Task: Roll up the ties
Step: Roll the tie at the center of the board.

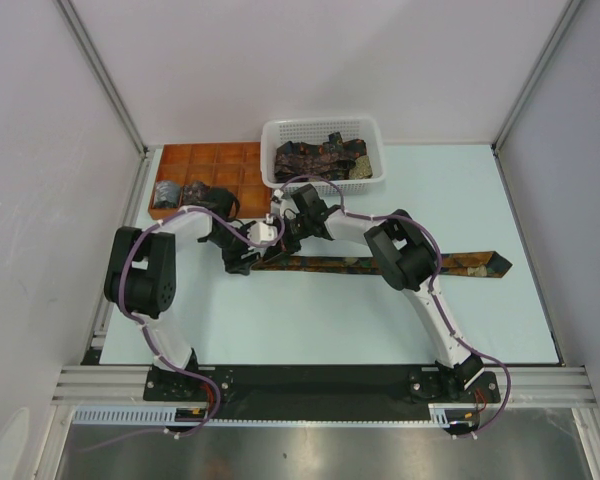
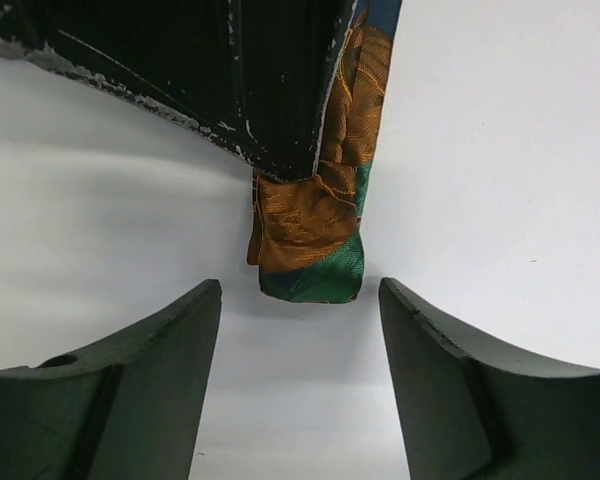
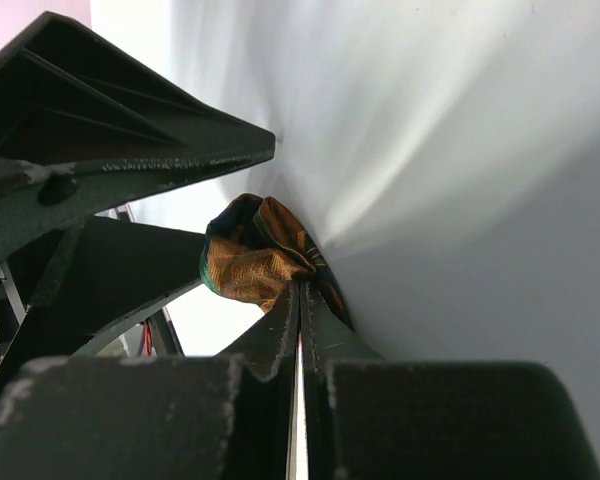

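Long tie [image 1: 325, 263] flat on tabletop [image 1: 310, 320], lying crosswise just beyond the arm bases. Wide pointed tip off to the right, narrow end left of centre where both pincers meet. Dark fabric, black-brown with orange, gold and green motifs. Narrow end folded back on itself into a short loose turn, gold-orange face out, green band at the fold edge. Right pincer [image 3: 300, 290] fully closed, pinching that folded end, with fabric bunched just ahead of the fingertips. Left pincer [image 2: 300, 290] spread wide, gripping nothing. Fold sits just beyond the gap between its tips, clear of both fingers. In left wrist view, right pincer's dark body sits directly over the tie. Farther back on the left, orange-brown compartment tray [image 1: 220, 155] with two rolled ties [image 1: 166, 192] visible in its near-left cells. Just beside it to the right, white mesh basket [image 1: 325, 125] with several loose ties [image 1: 320, 158] piled inside.
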Robot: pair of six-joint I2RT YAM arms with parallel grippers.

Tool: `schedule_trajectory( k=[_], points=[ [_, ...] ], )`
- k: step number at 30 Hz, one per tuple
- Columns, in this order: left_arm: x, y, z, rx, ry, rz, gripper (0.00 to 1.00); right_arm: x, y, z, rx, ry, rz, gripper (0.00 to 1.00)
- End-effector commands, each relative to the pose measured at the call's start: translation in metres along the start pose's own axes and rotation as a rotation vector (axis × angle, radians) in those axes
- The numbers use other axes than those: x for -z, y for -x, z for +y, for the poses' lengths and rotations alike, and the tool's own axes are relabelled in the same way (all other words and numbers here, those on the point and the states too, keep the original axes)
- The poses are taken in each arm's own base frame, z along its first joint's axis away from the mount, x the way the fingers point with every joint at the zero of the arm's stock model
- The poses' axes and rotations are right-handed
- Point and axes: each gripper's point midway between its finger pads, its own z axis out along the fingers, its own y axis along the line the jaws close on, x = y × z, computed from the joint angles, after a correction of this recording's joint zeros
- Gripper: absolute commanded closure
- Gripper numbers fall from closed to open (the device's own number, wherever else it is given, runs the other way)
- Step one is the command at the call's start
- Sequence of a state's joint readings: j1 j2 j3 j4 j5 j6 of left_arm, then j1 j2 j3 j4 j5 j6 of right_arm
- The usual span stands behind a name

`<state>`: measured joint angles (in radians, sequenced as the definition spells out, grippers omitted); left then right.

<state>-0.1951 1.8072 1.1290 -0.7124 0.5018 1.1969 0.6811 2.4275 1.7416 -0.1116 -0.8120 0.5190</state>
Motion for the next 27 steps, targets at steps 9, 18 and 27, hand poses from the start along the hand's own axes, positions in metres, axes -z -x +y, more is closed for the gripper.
schedule_trajectory(
  k=[9,18,27],
  points=[
    [0.008,0.034,0.001,-0.068,-0.002,-0.086,0.6,-0.006,-0.008,-0.013,-0.006,-0.054,0.01,1.0],
    [0.009,0.06,-0.009,-0.138,-0.021,-0.104,0.62,-0.004,-0.001,-0.004,0.001,-0.025,-0.011,1.0],
    [-0.01,0.051,-0.006,-0.125,-0.048,-0.032,0.63,0.004,0.004,0.005,-0.014,0.034,-0.028,1.0]
  ],
)
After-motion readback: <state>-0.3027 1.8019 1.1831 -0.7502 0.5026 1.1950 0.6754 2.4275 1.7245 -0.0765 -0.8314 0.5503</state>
